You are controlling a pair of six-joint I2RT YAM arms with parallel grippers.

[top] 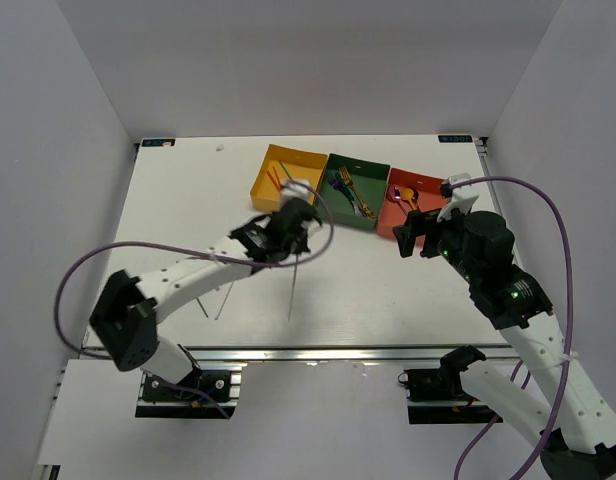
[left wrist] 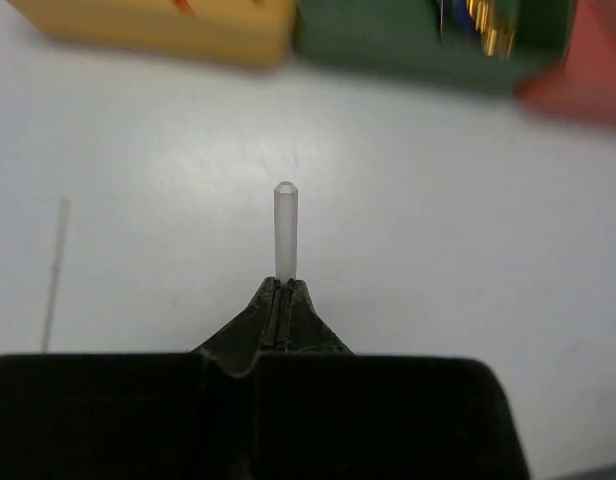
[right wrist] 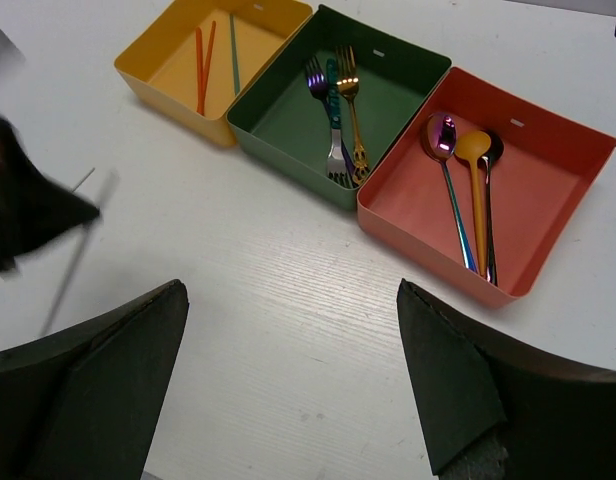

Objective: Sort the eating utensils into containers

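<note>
Pale chopstick [left wrist: 285, 230] pinched near end in left gripper [left wrist: 284, 292]; may slip, hit yellow tray [left wrist: 188, 40] wall by far edge. Empty right gripper [right wrist: 290, 300]: fingers apart.

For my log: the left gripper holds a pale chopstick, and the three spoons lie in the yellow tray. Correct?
One thing is wrong: the three spoons lie in the red-orange tray, not the yellow tray; the right wrist view shows it. The left gripper does hold a pale chopstick.
</note>
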